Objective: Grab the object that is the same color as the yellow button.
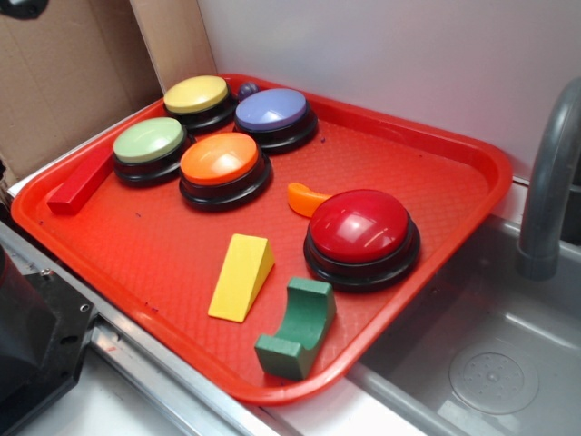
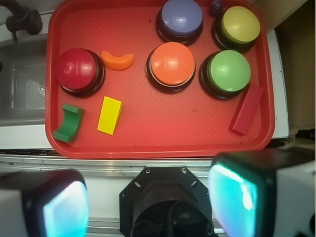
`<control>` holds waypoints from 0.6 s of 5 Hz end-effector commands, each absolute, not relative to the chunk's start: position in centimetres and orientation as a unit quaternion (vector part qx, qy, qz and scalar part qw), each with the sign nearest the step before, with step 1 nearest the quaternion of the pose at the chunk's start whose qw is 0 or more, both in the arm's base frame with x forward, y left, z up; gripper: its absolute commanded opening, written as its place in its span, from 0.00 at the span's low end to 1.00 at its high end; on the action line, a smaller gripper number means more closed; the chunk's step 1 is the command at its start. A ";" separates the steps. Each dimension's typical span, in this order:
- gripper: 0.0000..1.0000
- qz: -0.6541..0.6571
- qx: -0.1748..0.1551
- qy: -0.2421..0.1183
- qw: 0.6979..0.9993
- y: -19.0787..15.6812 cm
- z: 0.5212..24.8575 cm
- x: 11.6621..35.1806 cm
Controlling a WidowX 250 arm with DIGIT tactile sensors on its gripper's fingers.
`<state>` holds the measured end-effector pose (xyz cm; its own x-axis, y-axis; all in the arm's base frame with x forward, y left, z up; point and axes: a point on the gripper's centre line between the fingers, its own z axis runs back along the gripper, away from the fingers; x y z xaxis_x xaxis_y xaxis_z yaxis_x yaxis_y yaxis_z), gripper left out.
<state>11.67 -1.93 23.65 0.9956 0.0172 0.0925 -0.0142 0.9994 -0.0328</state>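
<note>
The yellow wedge block (image 1: pixel 241 277) lies on the red tray (image 1: pixel 127 245) near its front, left of the green arch block (image 1: pixel 297 329); it also shows in the wrist view (image 2: pixel 109 115). The yellow button (image 1: pixel 196 96) sits at the tray's far corner, also in the wrist view (image 2: pixel 240 25). My gripper (image 2: pixel 150 202) is open and empty, high above the robot base, off the tray's near edge; its two fingers (image 2: pixel 233 195) stand wide apart. In the exterior view the gripper itself is mostly out of view.
On the tray: red button (image 1: pixel 360 231), orange button (image 1: pixel 221 163), pale green button (image 1: pixel 148 143), purple button (image 1: pixel 272 113), small orange curved piece (image 1: pixel 305 198), red bar (image 1: pixel 80 184). A sink (image 1: pixel 490 354) with grey faucet (image 1: pixel 549 182) lies right. Cardboard stands behind.
</note>
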 end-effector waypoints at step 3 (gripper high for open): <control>1.00 0.117 -0.043 -0.086 0.988 -4.4 19.1 13.2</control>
<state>12.87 -4.27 18.51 0.9575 0.2504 0.1434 -0.2379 0.9662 -0.0989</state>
